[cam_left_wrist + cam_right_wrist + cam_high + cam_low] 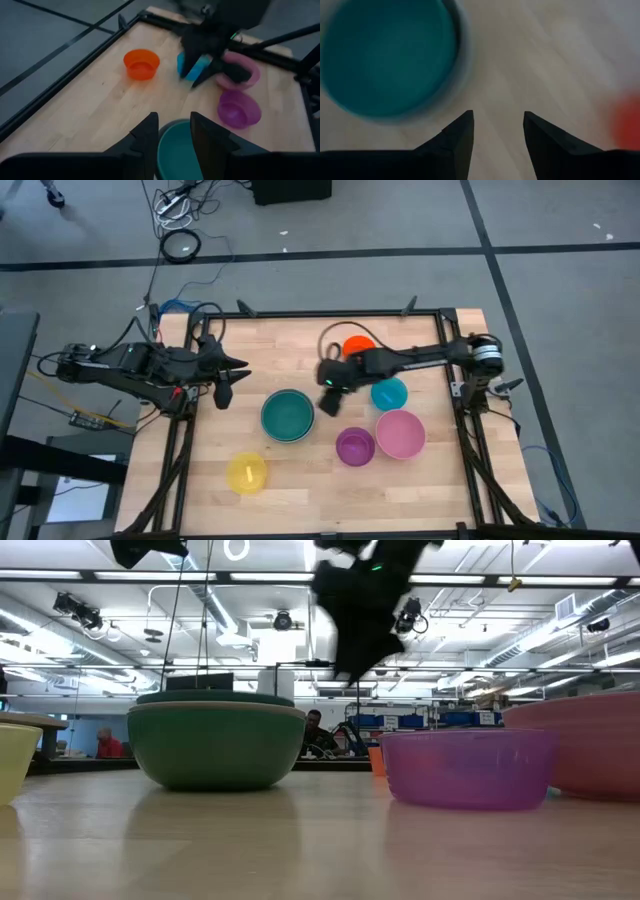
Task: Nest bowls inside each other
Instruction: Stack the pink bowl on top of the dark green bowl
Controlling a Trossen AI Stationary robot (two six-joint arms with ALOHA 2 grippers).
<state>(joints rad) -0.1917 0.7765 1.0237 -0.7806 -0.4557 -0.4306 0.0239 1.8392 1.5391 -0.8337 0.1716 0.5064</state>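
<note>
From above, the table (300, 340) is a light wood butcher-block top in a black frame, sitting on grey floor with dark tape lines and loose cables around it. The teal bowl (288, 415) sits mid-table, stacked inside a green and a pale one by the look of the rims. The yellow bowl (246, 472) is near the front left, the purple bowl (355, 446) and pink bowl (401, 433) touch each other at the front right, the cyan-blue bowl (390, 393) is just behind them and the orange bowl (357, 346) is at the back. The right gripper (329, 404) hangs between the teal stack and the cyan-blue one; the left gripper (224, 392) waits over the table's left side.

The low view shows the green bowl (216, 745) with a darker rim peeking above it, purple in front, pink at the edge, and an open workshop behind with ceiling pipes, lights and seated people. No readable writing anywhere.

In the left wrist view its fingers (148, 142) stand apart, empty, above the teal bowl.

In the right wrist view the fingers (462, 135) are parted over bare wood, gripping nothing, teal bowl just beside.
</note>
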